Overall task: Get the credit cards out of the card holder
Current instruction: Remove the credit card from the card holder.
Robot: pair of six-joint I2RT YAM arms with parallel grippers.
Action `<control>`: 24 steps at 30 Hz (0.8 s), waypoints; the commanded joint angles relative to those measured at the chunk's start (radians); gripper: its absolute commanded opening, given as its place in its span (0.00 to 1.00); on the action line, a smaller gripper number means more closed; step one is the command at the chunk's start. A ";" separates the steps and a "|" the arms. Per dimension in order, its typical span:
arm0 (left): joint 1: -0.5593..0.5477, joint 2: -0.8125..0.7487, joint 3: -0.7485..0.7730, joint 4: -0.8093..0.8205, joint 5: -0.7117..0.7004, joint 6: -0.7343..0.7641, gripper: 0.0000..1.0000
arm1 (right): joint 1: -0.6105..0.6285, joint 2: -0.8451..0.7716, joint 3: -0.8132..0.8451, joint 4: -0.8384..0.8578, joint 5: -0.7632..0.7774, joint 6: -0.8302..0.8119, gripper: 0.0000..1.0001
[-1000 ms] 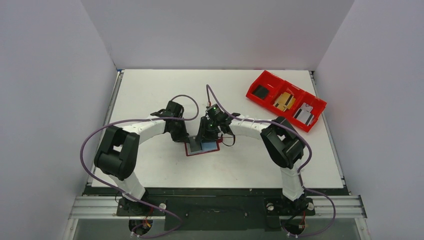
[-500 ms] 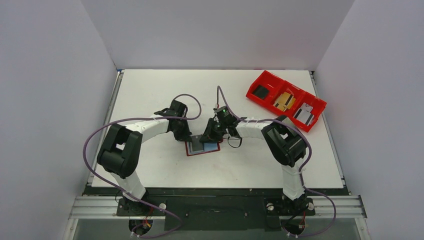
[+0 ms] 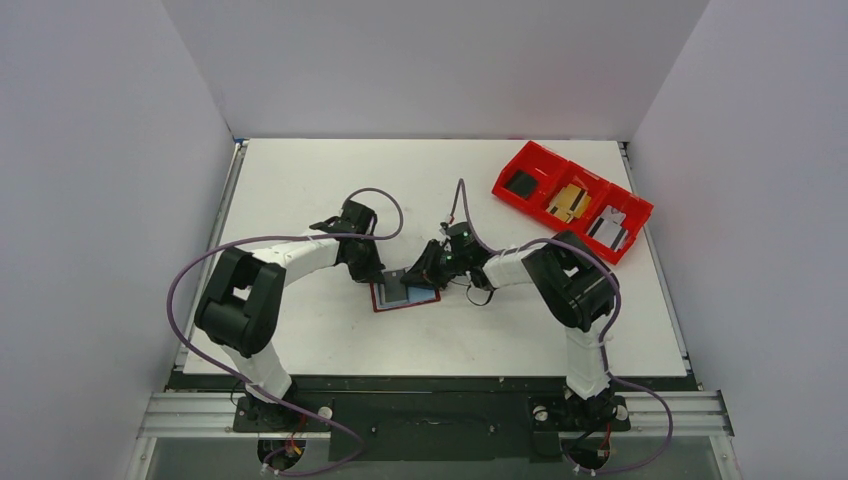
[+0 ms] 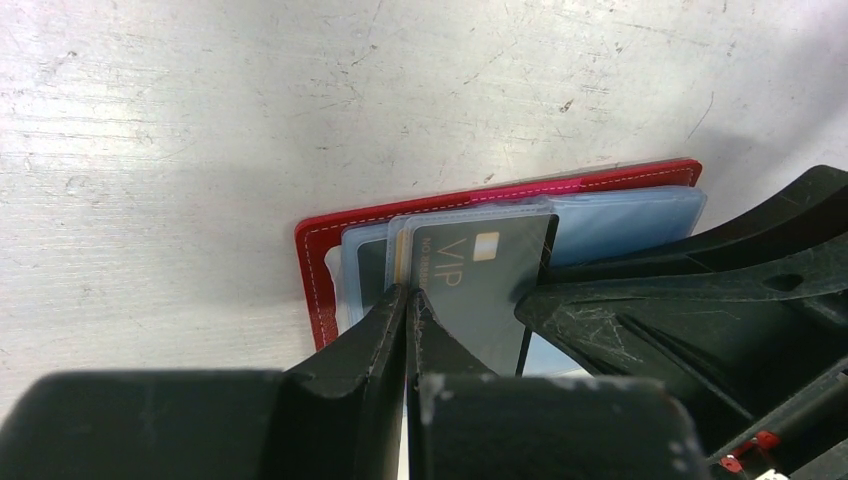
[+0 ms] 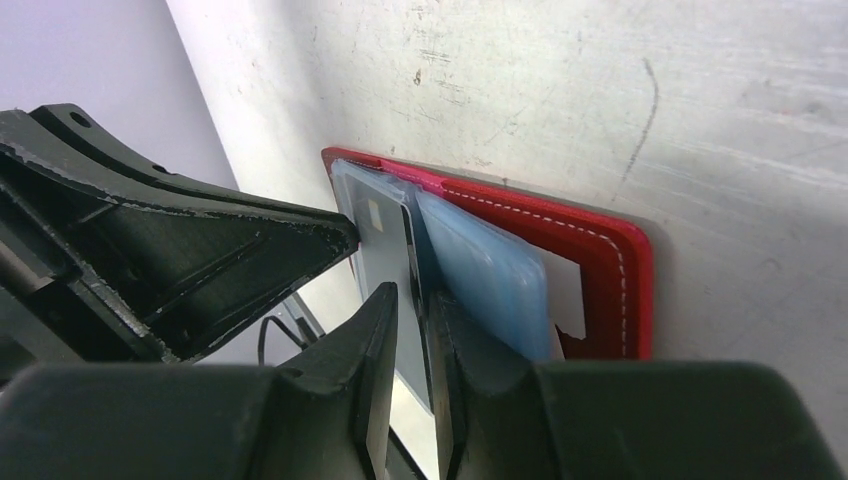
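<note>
The card holder (image 3: 379, 300) lies open at the table's middle, dark red with pale blue sleeves (image 5: 490, 280). My left gripper (image 3: 375, 277) is shut, its tips (image 4: 410, 295) pressing down on the holder's (image 4: 312, 280) left part. A grey credit card (image 4: 480, 280) marked VIP is tilted up out of a sleeve. My right gripper (image 3: 420, 279) comes in from the right, its narrow jaws (image 5: 412, 295) closed round this card's (image 5: 385, 250) edge. Other cards in the sleeves are hard to make out.
A bright red three-compartment bin (image 3: 530, 148) stands at the back right, holding a dark item, yellowish cards and grey cards. Cables arch above both arms. White walls enclose the table on three sides.
My right gripper's jaws have narrowed onto the grey card, and its wrist has swung lower and to the right. The left gripper has stayed pressed on the holder.
</note>
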 commanded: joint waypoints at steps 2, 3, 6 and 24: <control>-0.019 0.071 -0.035 -0.040 -0.044 -0.012 0.00 | -0.019 -0.005 -0.045 0.187 -0.018 0.085 0.16; -0.019 0.071 -0.035 -0.039 -0.044 -0.015 0.00 | -0.019 -0.005 -0.051 0.208 -0.016 0.098 0.16; -0.019 0.074 -0.034 -0.039 -0.043 -0.017 0.00 | -0.024 0.002 -0.071 0.255 -0.014 0.122 0.16; -0.019 0.089 -0.030 -0.044 -0.041 -0.016 0.00 | -0.033 0.014 -0.096 0.297 0.000 0.134 0.00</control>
